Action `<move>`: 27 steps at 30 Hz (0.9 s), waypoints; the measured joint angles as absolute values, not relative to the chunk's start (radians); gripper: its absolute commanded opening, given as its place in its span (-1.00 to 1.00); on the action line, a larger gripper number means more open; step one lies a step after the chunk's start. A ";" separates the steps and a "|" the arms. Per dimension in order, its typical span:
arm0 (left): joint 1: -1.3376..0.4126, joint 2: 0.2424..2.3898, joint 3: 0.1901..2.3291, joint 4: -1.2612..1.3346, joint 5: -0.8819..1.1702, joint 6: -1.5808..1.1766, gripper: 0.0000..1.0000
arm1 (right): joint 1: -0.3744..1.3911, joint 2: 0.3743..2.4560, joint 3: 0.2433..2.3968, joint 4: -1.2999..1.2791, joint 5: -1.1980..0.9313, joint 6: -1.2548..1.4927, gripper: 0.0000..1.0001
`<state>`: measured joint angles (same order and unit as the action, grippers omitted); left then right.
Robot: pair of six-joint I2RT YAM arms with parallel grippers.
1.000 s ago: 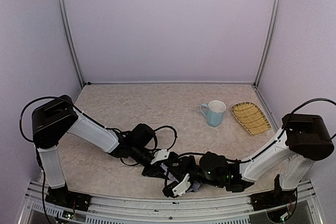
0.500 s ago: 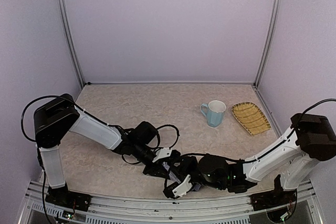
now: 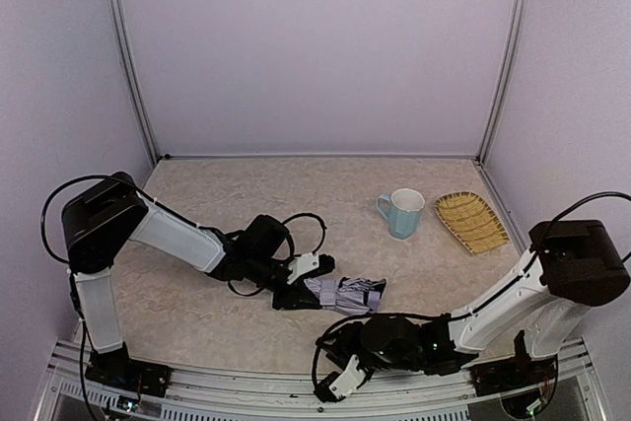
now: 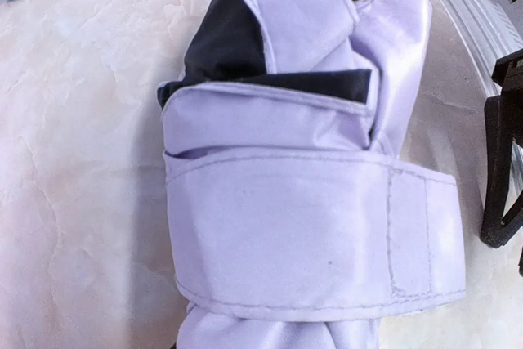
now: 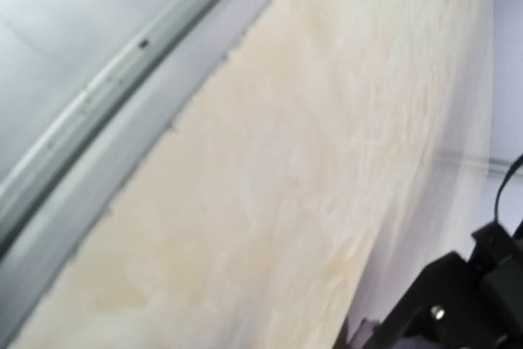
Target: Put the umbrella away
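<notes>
Left hand at the umbrella — seemingly gripping its end

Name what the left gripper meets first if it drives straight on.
The umbrella: it lies right ahead of the left gripper and fills the wrist view. They already touch.

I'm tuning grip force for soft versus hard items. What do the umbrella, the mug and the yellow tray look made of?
The umbrella: thin synthetic-looking fabric, slight sheen, stitched strap, soft folds. The mug: probably glazed ceramic, smooth pale blue; plastic possible. The tray: seemingly woven bamboo or straw, ribbed yellow weave.
</notes>
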<state>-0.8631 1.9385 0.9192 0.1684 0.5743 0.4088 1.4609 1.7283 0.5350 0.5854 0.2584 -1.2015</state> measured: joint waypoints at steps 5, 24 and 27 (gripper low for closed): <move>-0.864 1.938 0.919 0.179 0.554 0.393 -1.00 | 1.456 1.674 0.524 0.532 0.232 -1.122 -0.18; -0.857 1.918 0.814 0.434 0.267 0.028 -1.00 | 1.012 1.423 0.535 0.566 0.038 0.514 -0.17; -0.859 1.918 0.814 0.437 0.241 0.016 -1.00 | 0.978 1.485 0.582 0.501 -0.038 0.679 -0.22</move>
